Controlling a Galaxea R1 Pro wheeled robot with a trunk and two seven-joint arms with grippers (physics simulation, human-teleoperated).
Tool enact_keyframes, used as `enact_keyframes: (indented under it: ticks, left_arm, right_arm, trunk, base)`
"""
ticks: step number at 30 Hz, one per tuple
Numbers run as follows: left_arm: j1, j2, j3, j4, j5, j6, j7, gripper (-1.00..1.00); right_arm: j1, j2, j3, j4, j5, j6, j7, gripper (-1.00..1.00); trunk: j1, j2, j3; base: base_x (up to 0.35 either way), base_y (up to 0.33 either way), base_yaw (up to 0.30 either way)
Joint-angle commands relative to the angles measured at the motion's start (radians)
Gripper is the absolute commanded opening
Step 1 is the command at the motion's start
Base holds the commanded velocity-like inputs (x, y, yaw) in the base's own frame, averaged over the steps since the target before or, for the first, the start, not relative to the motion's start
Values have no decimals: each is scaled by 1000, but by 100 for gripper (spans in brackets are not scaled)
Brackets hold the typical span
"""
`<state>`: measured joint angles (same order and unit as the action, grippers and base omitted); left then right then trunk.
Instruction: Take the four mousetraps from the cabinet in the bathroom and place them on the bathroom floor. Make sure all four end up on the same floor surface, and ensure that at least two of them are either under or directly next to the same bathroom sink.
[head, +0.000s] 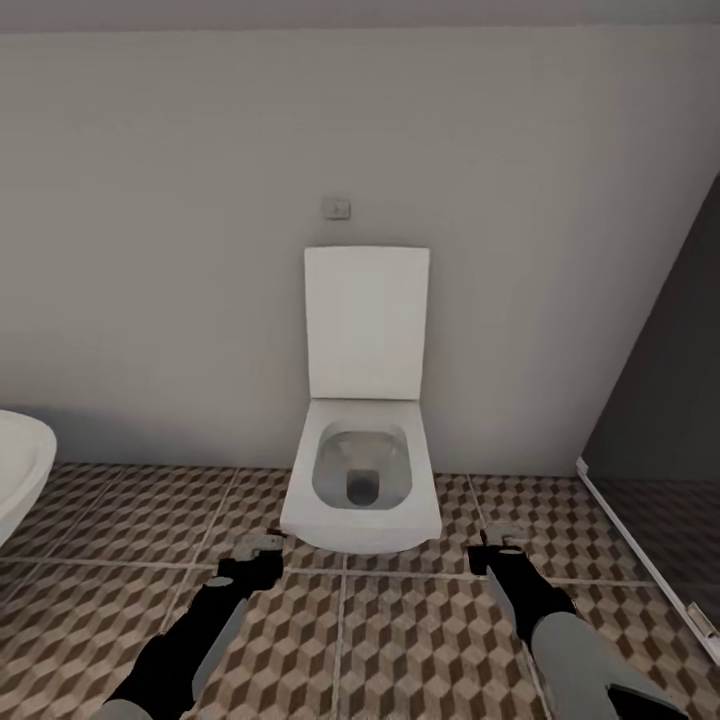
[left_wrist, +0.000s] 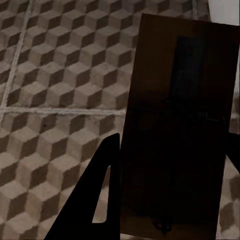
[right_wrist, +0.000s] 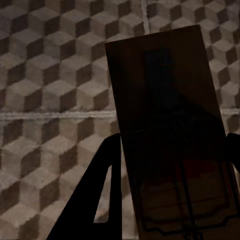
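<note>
both of my pincers are clamped on mousetraps: the left pincer (head: 262, 545) grips one mousetrap (left_wrist: 177, 130), the right pincer (head: 503, 538) another mousetrap (right_wrist: 170, 130). they hang low above the bathroom floor (head: 400, 620), just before the white toilet (head: 364, 470).

You're in a home bathroom, no question.

Dead ahead at 12 o'clock there's a white wall-hung toilet (head: 362, 478) with its lid (head: 366, 322) flipped up against a plain pale wall (head: 150, 250), and a small flush plate (head: 336, 208) just above it. Brown-and-beige cube-pattern tiles cover the floor (head: 420, 640). A white basin edge (head: 20, 470) pokes in at 9 o'clock, and a dark glass panel (head: 670, 400) stands at 3 o'clock.
</note>
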<state>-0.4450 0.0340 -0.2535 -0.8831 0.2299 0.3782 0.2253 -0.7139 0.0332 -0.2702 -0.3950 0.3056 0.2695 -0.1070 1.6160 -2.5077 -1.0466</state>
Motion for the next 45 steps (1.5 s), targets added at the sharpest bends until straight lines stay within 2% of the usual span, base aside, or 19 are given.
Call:
enact_keyframes:
  ticks: [1,6,8,10,14,21,40,45]
  left_arm:
    - [-11,-5,-4,-4,-6,24,6,-100]
    - [-29,1,8,-5,-5,36,2,-100]
    - [-32,9,39,-4,-4,36,0,-100]
    - [-34,19,98,-3,-4,36,-2,-100]
    - [-35,26,171,6,-15,35,-30,-100]
    - [-38,25,177,9,-17,38,-35,-100]
    - [-38,17,172,5,-17,31,-33,-100]
    - [-38,16,172,-4,-16,29,-26,-100]
  right_arm:
    - [-16,18,-7,14,8,-3,-17,-100]
    - [-25,35,-6,24,8,-6,-29,-100]
    - [-26,37,-6,26,8,-7,-30,-100]
    - [-27,40,-6,28,12,-8,-32,-100]
    - [-27,40,-5,32,13,-12,-33,-100]
    - [-27,41,-3,90,20,-49,-33,-100]
    - [-27,38,2,94,24,-56,-32,-100]
    - [-27,37,2,94,26,-56,-32,-100]
  trunk:
    - [0,-1,-5]
    - [2,-2,-24]
    - [3,-2,-32]
    - [4,-3,-40]
    - [6,-4,-55]
    - [9,-5,-82]
    - [18,-10,-156]
    - [18,-10,-156]
  base:
    - [0,0,0]
    - [0,0,0]
    - [0,0,0]
    - [0,0,0]
    - [0,0,0]
    - [0,0,0]
    - [0,0,0]
    - [0,0,0]
